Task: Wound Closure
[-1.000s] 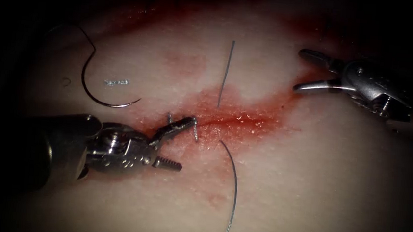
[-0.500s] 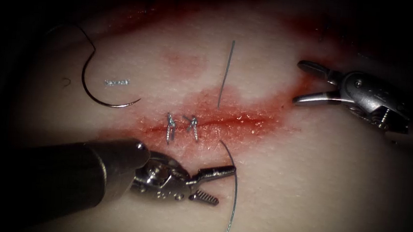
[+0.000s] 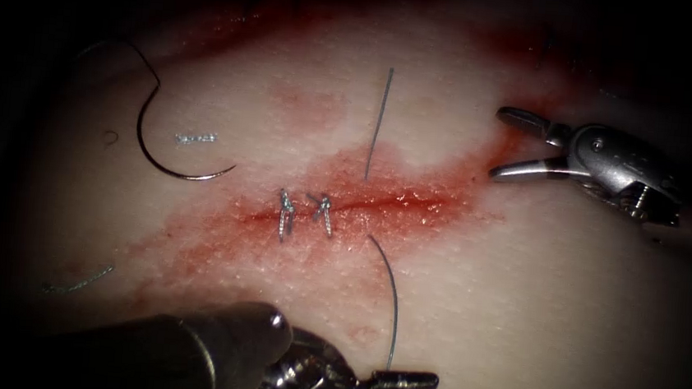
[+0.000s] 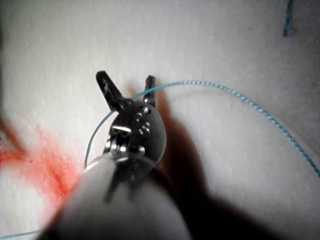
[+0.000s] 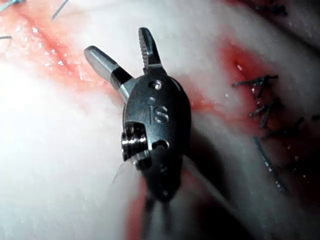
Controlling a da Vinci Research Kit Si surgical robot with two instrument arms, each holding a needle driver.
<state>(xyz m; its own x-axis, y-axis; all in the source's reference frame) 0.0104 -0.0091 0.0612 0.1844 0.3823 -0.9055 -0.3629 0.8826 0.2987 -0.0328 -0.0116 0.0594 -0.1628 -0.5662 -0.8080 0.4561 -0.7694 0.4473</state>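
Endoscope view first: the left hand has dropped from beside the two knotted stitches to the bottom edge of the frame, jaws apart, right where the thread runs down from the cut. Whether it has caught that thread, hard to call from here. With the tool gone, both stitches and the red fluid around them lie exposed. The right hand sits at the right edge, jaws spread, holding nothing, barely shifted. The curved needle lies free on the tissue at upper left, not in it, no tool on it. A cut end of thread stands above the cut.

Left wrist view: jaws spread, the thread passing across one tip, not clamped as far as I can see.

Right wrist view: right hand wide open over the tissue, empty, loose thread ends nearby.
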